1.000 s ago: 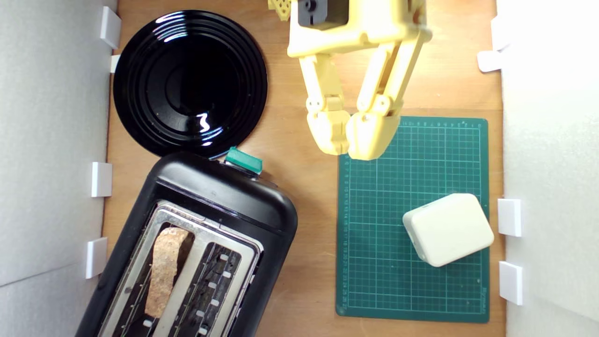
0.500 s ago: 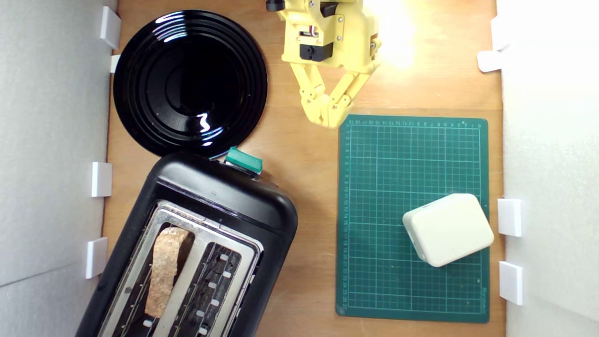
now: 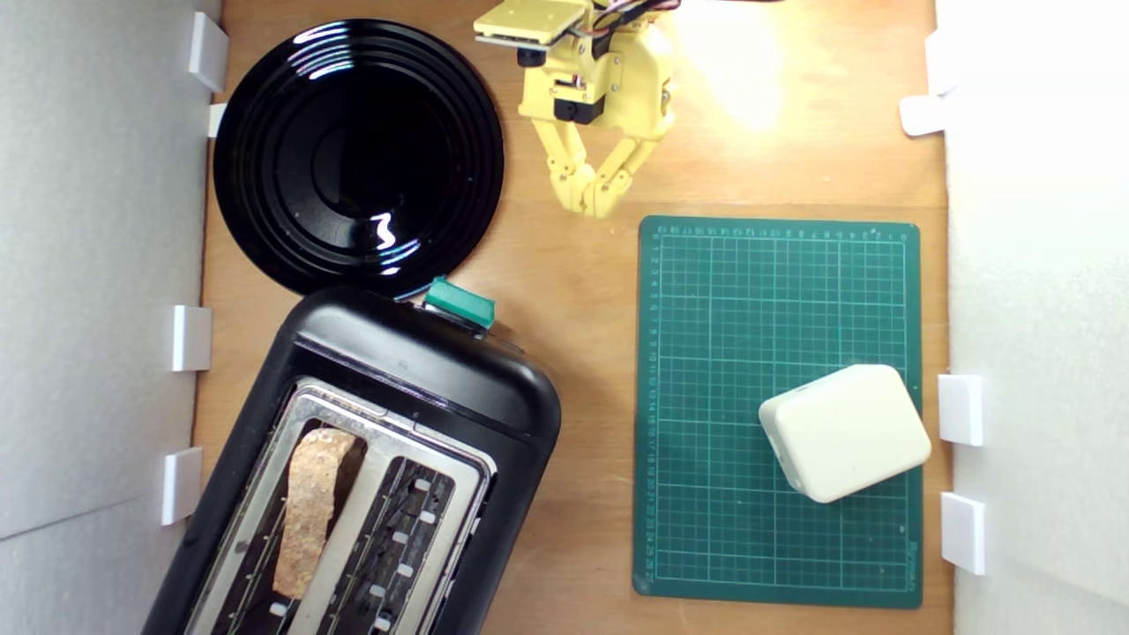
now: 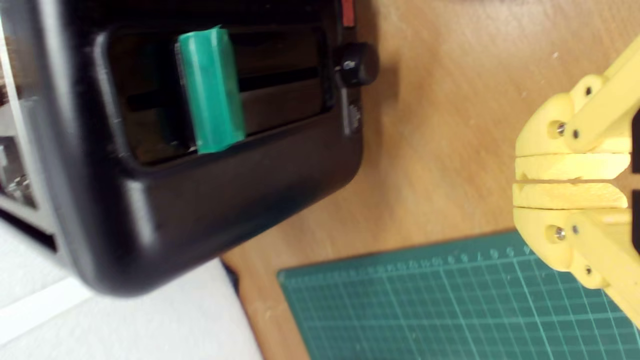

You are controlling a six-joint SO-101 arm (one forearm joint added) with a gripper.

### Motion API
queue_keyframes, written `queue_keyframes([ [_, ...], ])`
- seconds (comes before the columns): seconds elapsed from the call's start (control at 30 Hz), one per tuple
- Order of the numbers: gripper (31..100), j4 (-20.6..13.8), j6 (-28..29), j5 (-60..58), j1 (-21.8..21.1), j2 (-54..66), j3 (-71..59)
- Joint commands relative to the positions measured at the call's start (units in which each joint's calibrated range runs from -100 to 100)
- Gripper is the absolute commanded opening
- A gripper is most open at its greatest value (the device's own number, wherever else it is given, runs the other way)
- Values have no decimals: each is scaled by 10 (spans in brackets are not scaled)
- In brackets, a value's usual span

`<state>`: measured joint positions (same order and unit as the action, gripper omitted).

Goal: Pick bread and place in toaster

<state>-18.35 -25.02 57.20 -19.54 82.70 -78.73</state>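
Note:
The bread, a brown-crusted slice, stands on edge inside one slot of the black toaster, the slot nearer the exterior view's left. The toaster's teal-green lever knob faces the plate. My yellow gripper hangs over bare wood near the top of the exterior view, well away from the toaster, shut with nothing in it. The wrist view shows the toaster's end, its green lever and my shut gripper, pads pressed together.
A round glossy black plate lies beside the toaster. A green cutting mat holds a cream-white rounded box toward the exterior view's right. White walls with small white blocks border both sides.
My gripper has drawn back toward the top of the exterior view and shifted slightly left, off the mat's corner. The bread, toaster and box have not moved.

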Motion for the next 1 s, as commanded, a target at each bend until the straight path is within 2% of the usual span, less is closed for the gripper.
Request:
queue_keyframes([
  [0.0, 320, -4, -1, -1, 20, 27, -27],
  [0.27, 311, -8, -1, -1, 25, 101, -145],
  [0.37, 311, -1, -5, -1, 44, 121, -165],
  [0.5, 311, 3, -6, 25, 48, 141, -172],
  [0.6, 311, 25, -7, 40, 49, 149, -172],
  [0.7, 311, 28, -3, 41, 50, 153, -172],
  [0.97, 311, 78, -3, 41, 65, 156, -176],
])
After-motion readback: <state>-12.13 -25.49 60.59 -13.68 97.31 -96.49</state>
